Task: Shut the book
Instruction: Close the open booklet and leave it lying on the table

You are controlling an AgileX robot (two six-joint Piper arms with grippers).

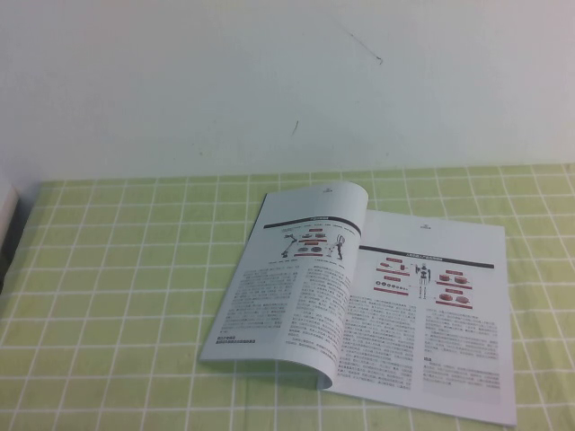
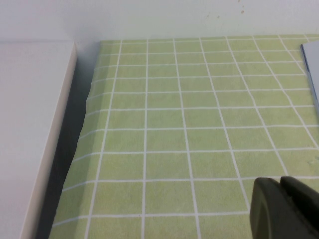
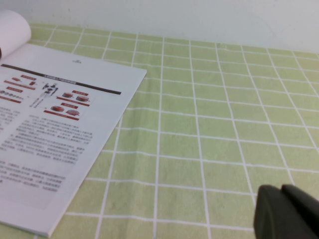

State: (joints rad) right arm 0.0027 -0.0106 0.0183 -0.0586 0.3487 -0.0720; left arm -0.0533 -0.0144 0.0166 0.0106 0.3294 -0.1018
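Observation:
An open book (image 1: pixel 359 296) with white printed pages lies flat on the green checked tablecloth (image 1: pixel 117 269), right of the table's middle. Its left-hand pages bulge upward near the spine. Neither arm appears in the high view. In the left wrist view my left gripper (image 2: pixel 280 199) hangs over bare cloth, fingers pressed together and holding nothing, with only a corner of the book (image 2: pixel 312 64) far off. In the right wrist view my right gripper (image 3: pixel 281 204) is likewise shut and empty, above the cloth beside the book's (image 3: pixel 50 124) right-hand page.
A white board or ledge (image 2: pixel 35 124) borders the table's left side, with a dark gap between it and the cloth. A white wall (image 1: pixel 287 81) rises behind the table. Bare cloth surrounds the book on all sides.

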